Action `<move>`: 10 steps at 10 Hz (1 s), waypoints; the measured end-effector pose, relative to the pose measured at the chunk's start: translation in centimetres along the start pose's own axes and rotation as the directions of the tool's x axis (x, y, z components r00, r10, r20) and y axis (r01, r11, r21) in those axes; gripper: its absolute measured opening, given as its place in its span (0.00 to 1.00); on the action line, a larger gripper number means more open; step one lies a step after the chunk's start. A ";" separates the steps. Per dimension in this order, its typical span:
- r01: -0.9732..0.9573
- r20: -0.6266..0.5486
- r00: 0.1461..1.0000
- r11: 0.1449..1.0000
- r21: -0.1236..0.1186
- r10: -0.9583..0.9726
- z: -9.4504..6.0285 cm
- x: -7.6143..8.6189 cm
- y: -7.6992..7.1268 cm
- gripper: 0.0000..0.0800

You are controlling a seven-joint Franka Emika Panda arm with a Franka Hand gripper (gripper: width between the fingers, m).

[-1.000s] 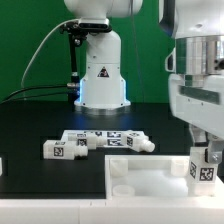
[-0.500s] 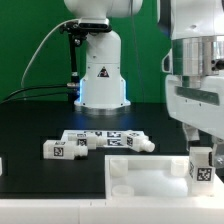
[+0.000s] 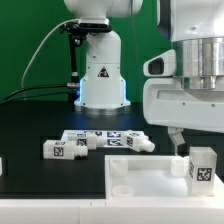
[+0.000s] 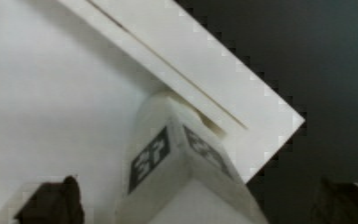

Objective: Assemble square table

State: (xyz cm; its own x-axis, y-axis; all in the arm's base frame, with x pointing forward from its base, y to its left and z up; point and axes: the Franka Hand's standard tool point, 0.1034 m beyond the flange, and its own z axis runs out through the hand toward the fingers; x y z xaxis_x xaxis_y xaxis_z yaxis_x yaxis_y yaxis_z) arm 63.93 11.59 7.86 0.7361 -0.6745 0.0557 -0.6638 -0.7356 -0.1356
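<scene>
Since the earlier frame the gripper (image 4: 199, 203) has let go of the leg (image 3: 203, 166) and spread. Its jaws stand wide, clear of the leg on both sides, holding nothing. The leg stands upright on the square top (image 3: 150, 180), at its corner on the exterior view's right. Three further legs (image 3: 96, 140) lie beyond the top.

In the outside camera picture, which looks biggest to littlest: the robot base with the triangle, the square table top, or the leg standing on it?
1. the square table top: biggest, though nearest the camera and cut off by the frame.
2. the robot base: farther back, so it looks smaller.
3. the leg: clearly smallest.
</scene>
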 end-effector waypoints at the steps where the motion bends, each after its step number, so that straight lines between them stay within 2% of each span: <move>1: 0.290 -0.032 0.956 0.957 -0.016 -0.291 -0.1 0.0 -0.5 0.81; 2: 0.388 -0.062 0.920 0.922 -0.007 -0.388 0.0 0.4 -0.4 0.81; 3: 0.359 -0.099 0.929 0.934 0.005 -0.356 0.1 0.9 0.1 0.78; 4: 0.334 -0.089 0.939 0.943 0.004 -0.332 0.2 0.7 0.1 0.78; 5: 0.333 -0.090 0.939 0.943 0.004 -0.331 0.2 0.7 0.1 0.54; 6: 0.288 -0.089 0.954 0.958 0.009 -0.286 0.3 0.7 0.1 0.54; 7: 0.185 -0.086 0.979 0.983 0.013 -0.183 0.3 0.8 0.4 0.36; 10: -0.139 -0.067 0.988 0.990 0.013 0.140 0.3 0.8 0.8 0.36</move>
State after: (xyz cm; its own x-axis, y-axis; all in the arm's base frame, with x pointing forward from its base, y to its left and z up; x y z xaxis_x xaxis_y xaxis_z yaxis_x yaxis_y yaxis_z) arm 64.05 10.45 7.53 0.6258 -0.7732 0.1022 -0.7578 -0.6338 -0.1548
